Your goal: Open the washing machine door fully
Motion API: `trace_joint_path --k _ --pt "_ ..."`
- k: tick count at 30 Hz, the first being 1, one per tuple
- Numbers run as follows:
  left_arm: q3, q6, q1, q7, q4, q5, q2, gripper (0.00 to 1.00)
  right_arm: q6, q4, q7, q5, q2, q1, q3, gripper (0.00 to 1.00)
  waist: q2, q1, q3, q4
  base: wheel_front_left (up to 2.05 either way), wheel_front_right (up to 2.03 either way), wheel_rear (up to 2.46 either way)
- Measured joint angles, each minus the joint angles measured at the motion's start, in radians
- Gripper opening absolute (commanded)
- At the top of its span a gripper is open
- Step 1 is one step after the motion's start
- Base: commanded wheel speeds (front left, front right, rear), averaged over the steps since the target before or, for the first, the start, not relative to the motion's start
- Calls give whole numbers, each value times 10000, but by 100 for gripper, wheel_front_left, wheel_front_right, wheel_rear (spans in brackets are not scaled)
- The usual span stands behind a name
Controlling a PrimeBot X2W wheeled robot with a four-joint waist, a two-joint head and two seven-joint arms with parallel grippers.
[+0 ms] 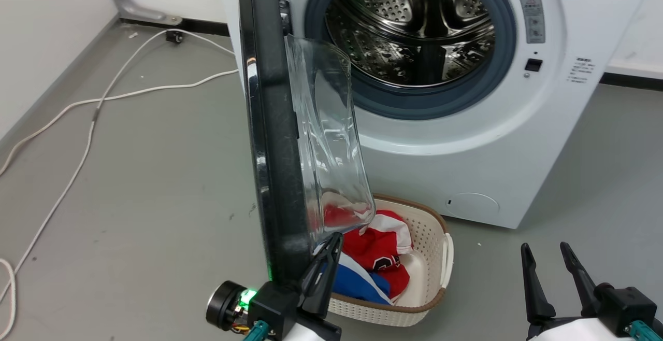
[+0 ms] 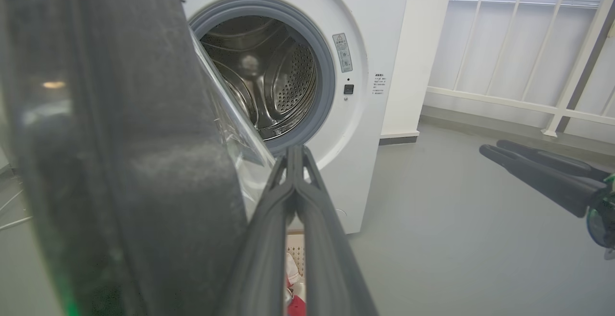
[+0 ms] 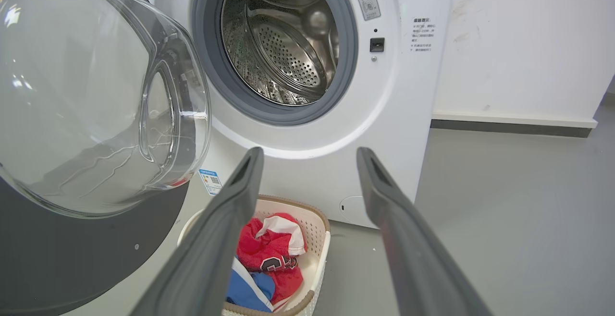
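The white washing machine (image 1: pixel 466 139) stands ahead with its steel drum (image 1: pixel 414 25) exposed. The washing machine door (image 1: pixel 269 139) is swung out roughly square to the front, so the head view sees its black rim edge-on, with the clear glass bowl (image 1: pixel 326 139) bulging to the right. My left gripper (image 1: pixel 334 240) is shut with nothing between its fingers. It lies against the door's inner side by the bowl's lower edge. In the left wrist view the door (image 2: pixel 120 162) is close on the left of the closed fingers (image 2: pixel 269 220). My right gripper (image 1: pixel 546 252) stands open at the lower right, apart from the door (image 3: pixel 72 249).
A cream laundry basket (image 1: pixel 440 273) with red, white and blue clothes sits on the floor below the drum, under the door's lower edge. A white cable (image 1: pixel 93 118) trails over the grey floor at the left. A white wall (image 3: pixel 519 42) stands to the machine's right.
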Motion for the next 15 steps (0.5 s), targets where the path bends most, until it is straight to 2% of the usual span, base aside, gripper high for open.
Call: trace_joint_path --k 15 --pt "1106 104 73 10 115 -48 84 0 0 173 0 56 2 86 88 100 0 0 -90 1476 0 0 0"
